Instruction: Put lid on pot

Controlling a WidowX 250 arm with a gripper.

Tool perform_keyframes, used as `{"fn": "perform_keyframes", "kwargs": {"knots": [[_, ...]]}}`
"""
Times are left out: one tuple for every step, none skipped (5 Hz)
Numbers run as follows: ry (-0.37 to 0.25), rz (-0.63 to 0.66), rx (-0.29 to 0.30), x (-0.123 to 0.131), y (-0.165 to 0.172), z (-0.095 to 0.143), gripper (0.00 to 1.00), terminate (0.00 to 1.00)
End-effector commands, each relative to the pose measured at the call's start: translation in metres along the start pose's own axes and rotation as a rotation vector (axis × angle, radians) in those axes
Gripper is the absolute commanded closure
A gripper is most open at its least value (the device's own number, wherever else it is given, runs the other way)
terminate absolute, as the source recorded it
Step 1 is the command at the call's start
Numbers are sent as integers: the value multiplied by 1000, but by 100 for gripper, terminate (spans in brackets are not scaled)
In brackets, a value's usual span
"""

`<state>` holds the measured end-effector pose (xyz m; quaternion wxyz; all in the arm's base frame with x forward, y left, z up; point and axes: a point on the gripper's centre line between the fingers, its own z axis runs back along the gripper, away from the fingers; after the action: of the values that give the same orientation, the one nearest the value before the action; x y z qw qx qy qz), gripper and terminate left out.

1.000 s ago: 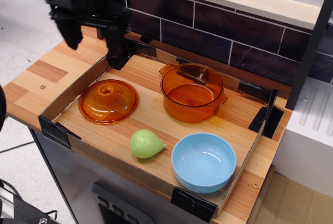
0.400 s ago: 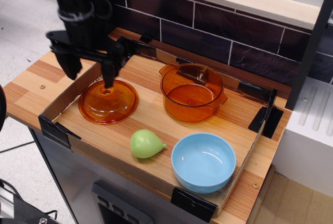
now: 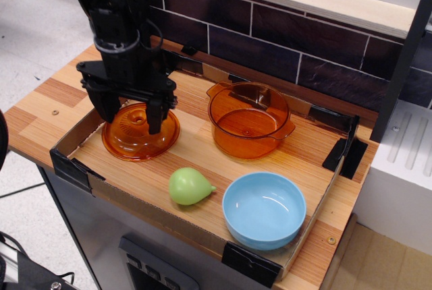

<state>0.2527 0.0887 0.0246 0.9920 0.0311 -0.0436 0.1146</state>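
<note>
The gripper (image 3: 131, 116) is held wide open astride the lid's (image 3: 140, 132) knob, gripping nothing; the pot (image 3: 250, 120) stands apart, uncovered.

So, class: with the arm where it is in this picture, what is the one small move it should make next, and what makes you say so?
Probably lower a little further and close on the knob. The gripper hangs open directly over the lid, one finger on each side of its centre knob, and nothing is gripped yet. The lid lies flat on the tray floor, left of the empty pot, so grasping comes before carrying.
</note>
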Motion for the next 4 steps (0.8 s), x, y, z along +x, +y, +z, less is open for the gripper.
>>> {"fn": "perform_keyframes", "kwargs": {"knots": [[-30,26,6,8,2,-2,0,0],[-37,34,6,-1,-1,-9,0,0],[-42,68,9,-5,-2,-14,100,0],[-52,79,0,-13,-4,-10,100,0]]}}
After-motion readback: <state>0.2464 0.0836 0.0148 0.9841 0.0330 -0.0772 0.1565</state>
